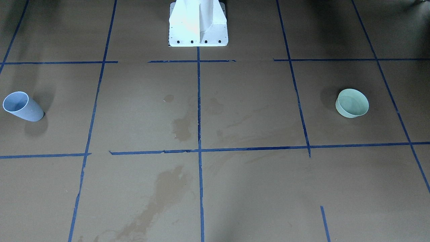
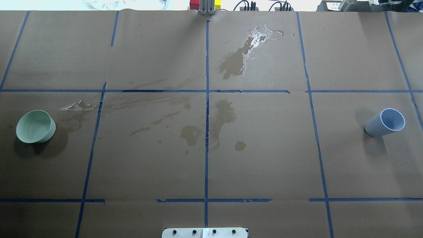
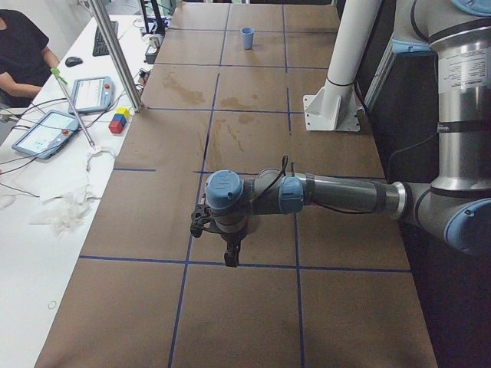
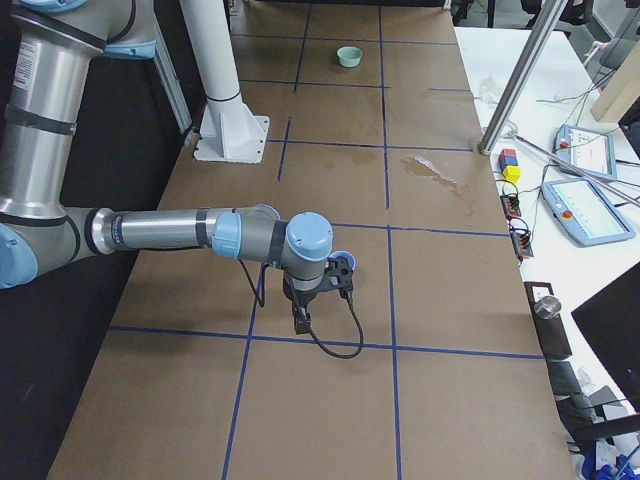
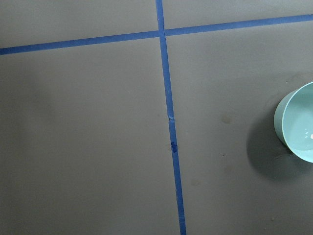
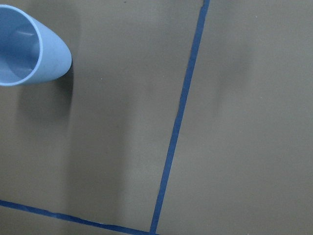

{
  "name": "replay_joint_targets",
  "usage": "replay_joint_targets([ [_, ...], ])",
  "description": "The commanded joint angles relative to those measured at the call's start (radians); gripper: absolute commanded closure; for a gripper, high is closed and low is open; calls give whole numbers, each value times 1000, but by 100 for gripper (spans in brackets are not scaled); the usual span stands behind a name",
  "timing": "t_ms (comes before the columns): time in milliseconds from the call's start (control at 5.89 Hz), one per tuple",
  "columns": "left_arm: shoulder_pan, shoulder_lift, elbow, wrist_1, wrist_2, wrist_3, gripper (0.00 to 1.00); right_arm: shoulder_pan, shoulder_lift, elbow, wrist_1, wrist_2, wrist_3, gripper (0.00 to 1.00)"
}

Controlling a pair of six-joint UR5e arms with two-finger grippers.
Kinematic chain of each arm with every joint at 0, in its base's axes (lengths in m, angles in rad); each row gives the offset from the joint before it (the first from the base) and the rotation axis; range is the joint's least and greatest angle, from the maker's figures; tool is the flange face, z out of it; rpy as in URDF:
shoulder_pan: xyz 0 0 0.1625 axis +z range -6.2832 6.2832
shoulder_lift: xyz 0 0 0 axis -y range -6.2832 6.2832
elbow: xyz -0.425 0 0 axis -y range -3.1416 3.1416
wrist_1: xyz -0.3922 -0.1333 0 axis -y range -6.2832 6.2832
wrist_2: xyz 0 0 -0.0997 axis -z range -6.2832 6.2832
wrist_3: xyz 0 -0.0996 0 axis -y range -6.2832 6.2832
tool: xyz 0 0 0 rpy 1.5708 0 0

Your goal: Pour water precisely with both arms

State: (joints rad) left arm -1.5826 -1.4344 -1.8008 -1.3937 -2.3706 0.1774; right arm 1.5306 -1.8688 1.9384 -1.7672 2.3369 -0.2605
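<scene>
Fingers on my left gripper (image 3: 231, 256) and right gripper (image 4: 300, 322) showed only as small dark shapes from the table's ends, so I could not tell how wide either pair stood.

At the table's left end stood the bowl (image 5: 297, 123), upright, about midway between the near and far edges. The water (image 5: 306, 136) was only a faint sheen low inside it. At the right end stood the cup (image 6: 28, 47), upright too; its inside looked pale and I could not tell whether it held anything. Wet stains (image 2: 236, 61) darkened the table (image 2: 264, 158) around its middle and toward the far edge.

My left arm (image 3: 345, 195) reached out level from the near edge, wrist bent so that the gripper pointed down above the table. My right arm (image 4: 170, 232) lay the same way at the other end.

From the left end my wrist hid the bowl. From the right end only a sliver of cup showed past my wrist. Each wrist view cut its vessel off at the edge.
</scene>
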Motion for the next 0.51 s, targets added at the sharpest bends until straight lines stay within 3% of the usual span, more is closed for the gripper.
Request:
replay_joint_targets([
  [0, 1, -1, 6, 1, -2, -6, 0, 8, 0, -13, 2, -1, -3, 0],
  [339, 1, -3, 11, -1, -1, -4, 0, 43, -10, -22, 81, -4, 6, 0],
])
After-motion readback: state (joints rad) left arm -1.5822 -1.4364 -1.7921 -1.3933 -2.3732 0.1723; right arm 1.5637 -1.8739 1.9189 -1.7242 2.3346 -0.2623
